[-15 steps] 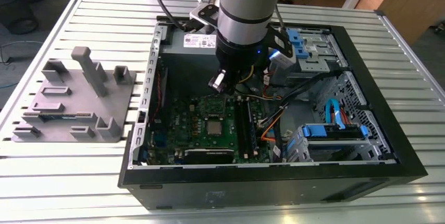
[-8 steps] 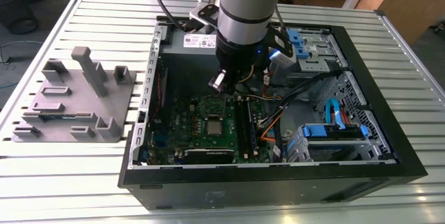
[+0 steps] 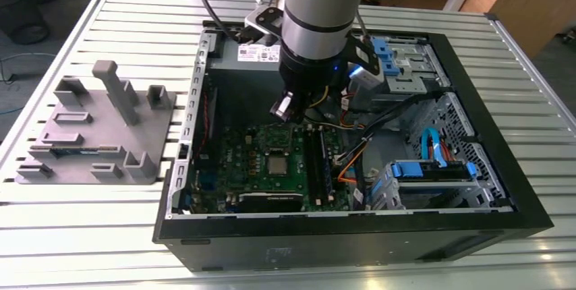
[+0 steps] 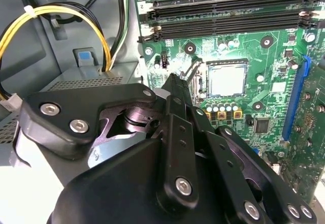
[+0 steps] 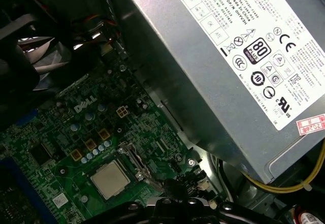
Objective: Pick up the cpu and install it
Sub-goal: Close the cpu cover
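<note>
A slatted metal table [image 3: 270,8] carries an open black computer case [image 3: 360,236] lying on its side and, well apart toward the exterior view's left edge of the table, a grey plastic tray [image 3: 90,138] with upright blocks. The robot arm [image 3: 328,13] reaches down into the case from its far edge.

Inside the case lies a green motherboard [image 3: 261,168], with a grey power supply [image 5: 213,66] along the far wall, blue drive brackets [image 3: 432,168] toward the exterior view's right, and a bundle of yellow and black cables [image 4: 76,16] running from the power supply. The first wrist view shows the power supply's white label with certification marks and a small pink sticker at its corner, which the exterior view shows merely as a pale patch. The second wrist view shows the black memory slots [image 4: 228,16] and a blue connector [image 4: 294,102] at the board's edge.

The gripper [image 4: 175,82] hangs above the motherboard, near the socket; its black fingers [image 4: 177,122] in the second wrist view lie together, holding nothing.

The cpu [image 3: 278,164] sits flat in the socket near the middle of the motherboard, its silver top bare; both wrist views [image 4: 227,79] [image 5: 109,179] show it with the thin socket lever beside it, clear of the gripper
</note>
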Robot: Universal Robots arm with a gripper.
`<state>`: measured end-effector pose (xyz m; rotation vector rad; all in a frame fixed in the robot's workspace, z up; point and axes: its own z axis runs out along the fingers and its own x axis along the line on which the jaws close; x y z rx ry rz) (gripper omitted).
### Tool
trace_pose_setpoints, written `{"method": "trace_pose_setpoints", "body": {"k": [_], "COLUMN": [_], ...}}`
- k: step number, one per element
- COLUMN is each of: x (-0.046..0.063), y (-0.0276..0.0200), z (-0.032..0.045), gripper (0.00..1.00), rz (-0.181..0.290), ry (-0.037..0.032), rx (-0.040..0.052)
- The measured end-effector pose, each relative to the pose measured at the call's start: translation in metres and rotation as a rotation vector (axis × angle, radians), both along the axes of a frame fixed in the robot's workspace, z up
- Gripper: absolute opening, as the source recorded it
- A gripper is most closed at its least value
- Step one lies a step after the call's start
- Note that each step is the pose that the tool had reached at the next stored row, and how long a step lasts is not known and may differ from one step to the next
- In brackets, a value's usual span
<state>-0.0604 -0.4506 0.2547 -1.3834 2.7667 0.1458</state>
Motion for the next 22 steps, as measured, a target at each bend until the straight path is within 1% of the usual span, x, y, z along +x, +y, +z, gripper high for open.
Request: {"method": "trace_pose_setpoints", "body": {"k": [14, 21, 22], "x": [0.0004, 0.0004, 0.0004], "y": [-0.0024, -0.0043, -0.0053], "z": [0.0014, 0.0015, 0.0014], "gripper": [0.13, 0.13, 0.13], "rz": [0.002, 0.002, 0.002], "ry": [0.0006, 0.0006, 0.0005], "rx": [0.0, -0.0001, 0.0]}}
